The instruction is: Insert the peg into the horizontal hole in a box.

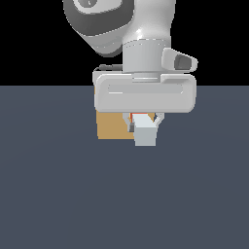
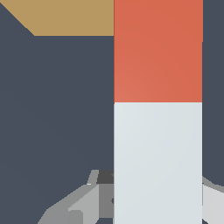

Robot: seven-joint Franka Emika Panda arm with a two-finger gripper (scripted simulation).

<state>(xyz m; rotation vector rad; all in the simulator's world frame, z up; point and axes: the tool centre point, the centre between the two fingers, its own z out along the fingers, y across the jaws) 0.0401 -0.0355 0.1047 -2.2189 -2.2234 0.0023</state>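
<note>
Flat slate-grey floor (image 1: 58,194), black void behind. Gripper (image 1: 145,121) fingers clamped on the peg (image 2: 157,109) — held above floor, long axis level, red-orange end aimed at the tan box (image 1: 113,126), white end toward exterior camera.

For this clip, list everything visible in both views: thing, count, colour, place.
peg: one, red-orange half and white half, held in the pincer, red end pointing toward the box; in the exterior view its white end faces the camera.
box: one, tan, on the floor behind the peg, partly hidden by the pincer; its hole is not visible.
floor: one, dark grey-blue, under everything.
arm: one, white and grey, coming down from above.
pincer: one, white-grey, shut on the peg's white part, low over the floor in front of the box.
</note>
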